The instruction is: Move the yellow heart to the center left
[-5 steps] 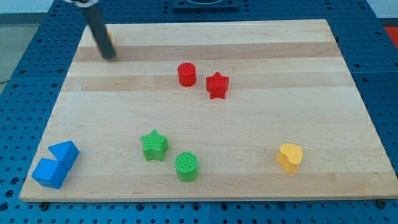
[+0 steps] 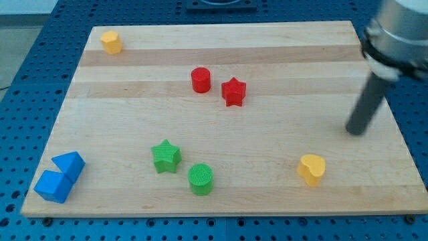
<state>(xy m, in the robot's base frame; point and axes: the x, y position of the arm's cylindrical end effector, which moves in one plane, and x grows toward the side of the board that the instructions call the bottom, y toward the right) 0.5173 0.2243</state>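
Observation:
The yellow heart point(image 2: 311, 169) lies near the view's bottom right of the wooden board point(image 2: 267, 40). My tip point(image 2: 356, 132) rests on the board at the right side, above and to the right of the heart, a short gap apart from it. The dark rod rises from the tip toward the view's top right.
A yellow block point(image 2: 111, 41) sits at the top left corner. A red cylinder point(image 2: 200, 79) and a red star point(image 2: 233, 92) are at the upper middle. A green star point(image 2: 166, 156) and a green cylinder point(image 2: 200, 179) are at the lower middle. Two blue blocks point(image 2: 60, 177) touch at the bottom left.
My tip has moved from the top left corner, by the small yellow block, across to the board's right side near the yellow heart. No block has moved.

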